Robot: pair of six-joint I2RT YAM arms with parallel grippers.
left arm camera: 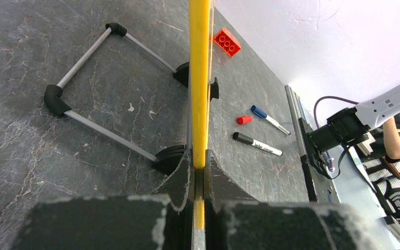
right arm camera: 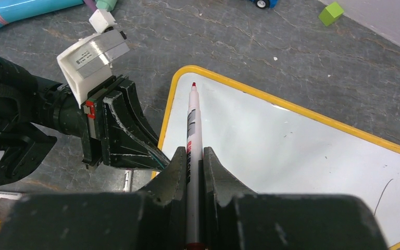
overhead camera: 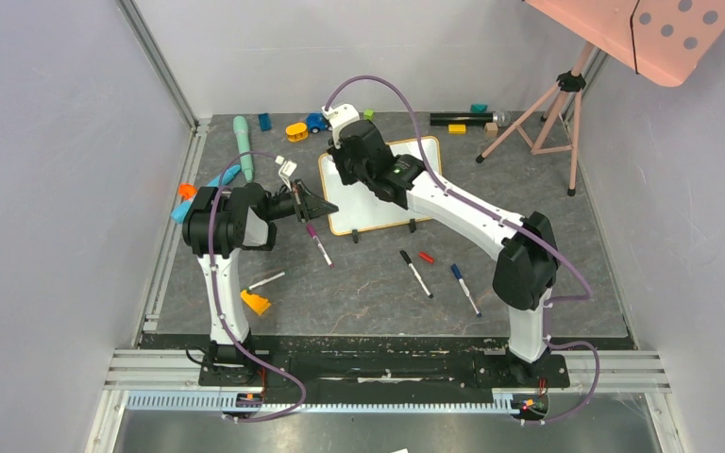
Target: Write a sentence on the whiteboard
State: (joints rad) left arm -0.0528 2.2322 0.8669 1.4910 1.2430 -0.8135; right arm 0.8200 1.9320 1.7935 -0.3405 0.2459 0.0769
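The whiteboard (overhead camera: 382, 209), white with a yellow-orange frame, stands tilted on its black feet at mid-table. My left gripper (overhead camera: 327, 208) is shut on its left frame edge; in the left wrist view that yellow edge (left arm camera: 199, 78) runs straight up from between the closed jaws of this gripper (left arm camera: 199, 159). My right gripper (right arm camera: 191, 152) is shut on a red marker (right arm camera: 191, 117), uncapped, whose red tip hovers by the board's upper left corner (right arm camera: 187, 73). In the top view the right gripper (overhead camera: 340, 166) sits over that corner. The sentence is out of view: the white surface (right arm camera: 291, 156) shows only a faint thin stroke.
In front of the board lie a purple marker (overhead camera: 319, 243), a black marker (overhead camera: 416, 274), a blue marker (overhead camera: 465, 289) and a red cap (overhead camera: 426, 257). Toys line the back edge, among them a blue car (overhead camera: 316, 122). A pink tripod (overhead camera: 547, 113) stands back right.
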